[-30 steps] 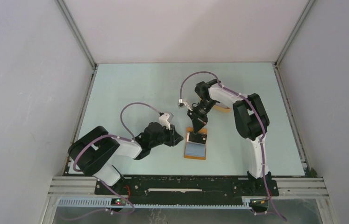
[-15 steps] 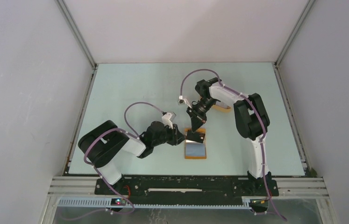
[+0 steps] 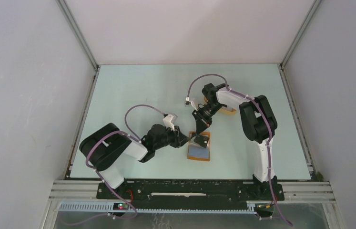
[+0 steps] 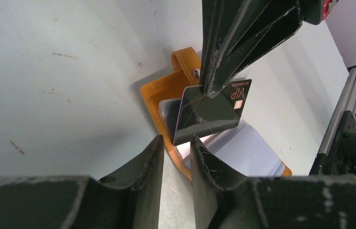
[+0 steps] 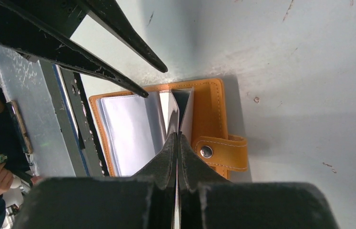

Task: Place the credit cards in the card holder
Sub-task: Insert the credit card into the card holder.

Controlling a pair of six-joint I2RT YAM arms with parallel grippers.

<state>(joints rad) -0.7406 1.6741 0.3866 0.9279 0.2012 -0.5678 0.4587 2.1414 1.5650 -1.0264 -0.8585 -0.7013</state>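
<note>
The card holder (image 3: 198, 149) lies open on the table, orange-brown with clear sleeves (image 5: 128, 129), a tab (image 5: 229, 152) and a snap button (image 5: 206, 151). My right gripper (image 3: 200, 129) is shut on a dark grey credit card (image 4: 211, 112) marked VIP. It holds the card upright, with the lower edge down among the holder's sleeves at the tab end. My left gripper (image 4: 177, 139) sits low at the holder's left edge (image 4: 166, 93). Its jaws are a narrow gap apart and the orange rim runs past the tips. No other cards show.
Part of an orange rimmed tray (image 3: 227, 110) shows behind the right arm. Walls enclose the table on three sides. A metal rail (image 3: 190, 188) runs along the near edge by the arm bases.
My left gripper is still close to the holder's left edge. My right gripper still holds the dark card at the open holder. The holder has shifted slightly.
</note>
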